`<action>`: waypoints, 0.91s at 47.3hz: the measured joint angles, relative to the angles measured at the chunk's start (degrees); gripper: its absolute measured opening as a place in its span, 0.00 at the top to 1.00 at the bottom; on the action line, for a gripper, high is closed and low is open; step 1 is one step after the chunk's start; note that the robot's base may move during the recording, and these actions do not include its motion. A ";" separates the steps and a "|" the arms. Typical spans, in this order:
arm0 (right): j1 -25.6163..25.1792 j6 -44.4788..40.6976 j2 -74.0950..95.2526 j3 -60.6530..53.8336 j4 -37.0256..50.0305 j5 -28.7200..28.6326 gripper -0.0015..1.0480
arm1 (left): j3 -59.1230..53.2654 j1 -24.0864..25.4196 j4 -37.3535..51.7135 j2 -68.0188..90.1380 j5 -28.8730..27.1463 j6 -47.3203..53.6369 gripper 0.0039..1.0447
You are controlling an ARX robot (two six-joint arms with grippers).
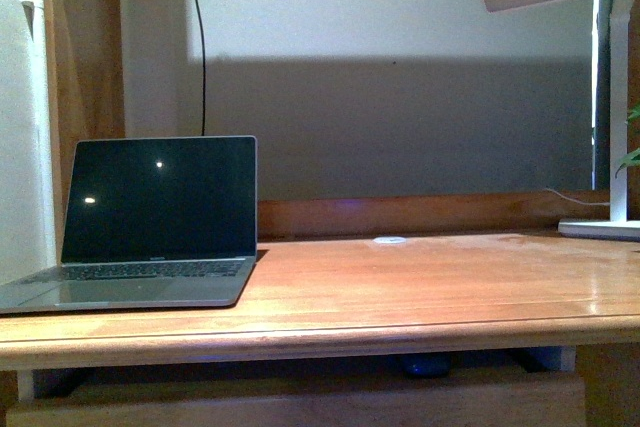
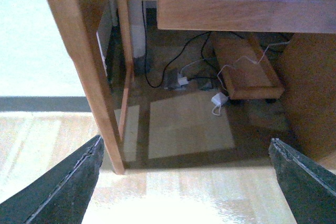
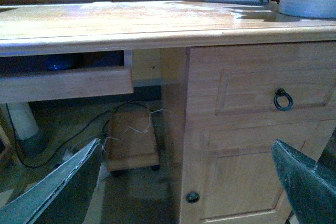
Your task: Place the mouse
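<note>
Judging by the mouse (image 1: pixel 428 365), seemingly the dark blue shape on the pull-out shelf (image 3: pixel 63 83) under the desktop (image 1: pixel 400 287), nothing is done yet. Left gripper (image 2: pixel 186 141) and right gripper (image 3: pixel 186 141) both hang spread wide and empty, low before the desk, so I judge that both fetching and placing are yet to do.

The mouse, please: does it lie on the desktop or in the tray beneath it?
In the tray: the mouse shows as a dark blue shape below the desktop, behind the tray's front board.
</note>
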 joint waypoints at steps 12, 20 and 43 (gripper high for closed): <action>0.00 0.00 0.00 0.00 0.00 0.00 0.07 | 11.28 -2.51 19.21 27.87 0.50 30.40 0.07; 0.00 0.00 0.00 0.00 0.00 0.02 0.07 | 15.80 -6.05 28.06 37.92 1.36 47.76 0.07; 0.00 0.00 0.00 0.00 0.00 0.02 0.07 | 27.41 -10.93 35.54 58.42 4.61 66.10 0.07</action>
